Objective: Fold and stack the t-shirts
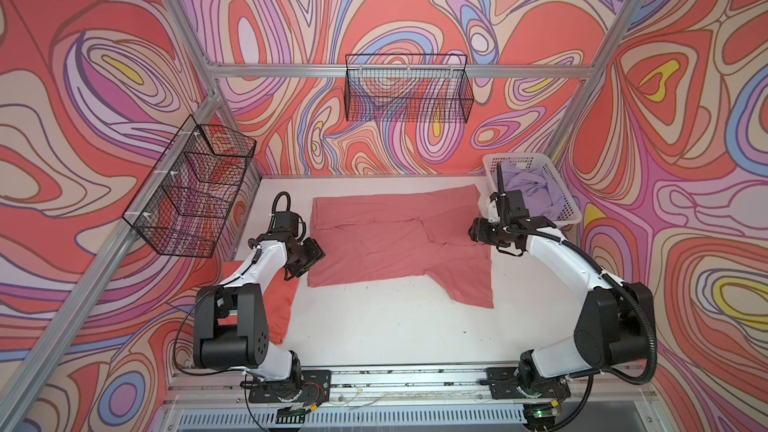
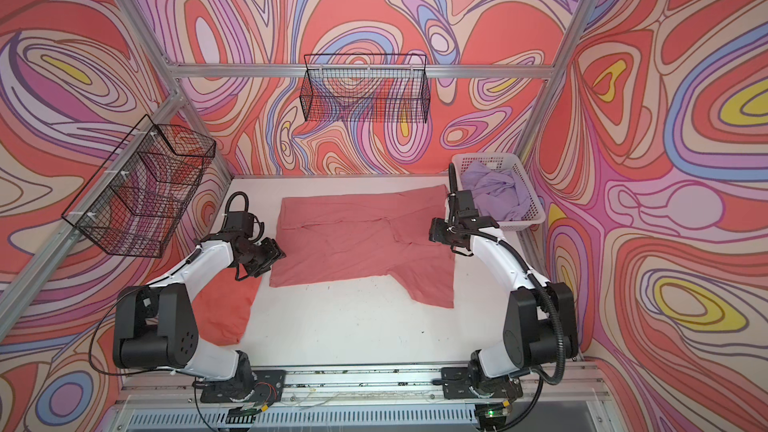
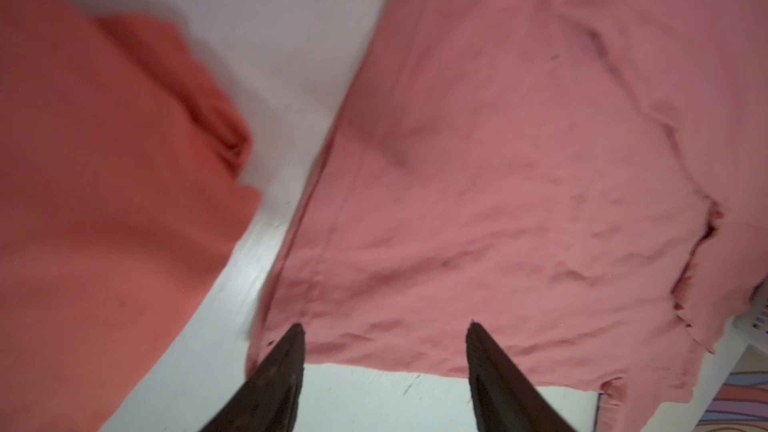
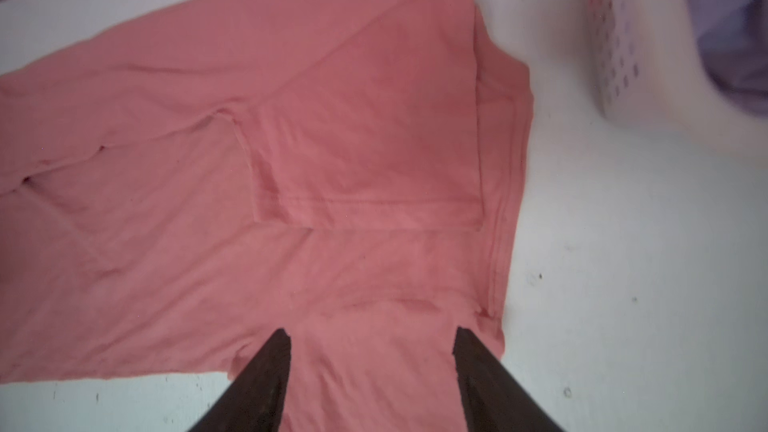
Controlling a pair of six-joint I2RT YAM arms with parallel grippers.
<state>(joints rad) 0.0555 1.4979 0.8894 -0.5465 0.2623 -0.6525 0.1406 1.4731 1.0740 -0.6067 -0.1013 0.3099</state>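
Note:
A dusty salmon-pink t-shirt lies spread on the white table, its far part folded over and one sleeve reaching toward the front. My left gripper hovers open over the shirt's near left corner, with nothing between its fingers. My right gripper hangs open above the shirt's right side near the sleeve. A folded orange-coral t-shirt lies at the front left, partly under the left arm. A crumpled lavender t-shirt sits in the basket.
The white slatted plastic basket stands at the table's back right corner, just behind the right wrist. Black wire baskets hang on the left wall and the back wall. Bare white tabletop stretches in front of the pink shirt.

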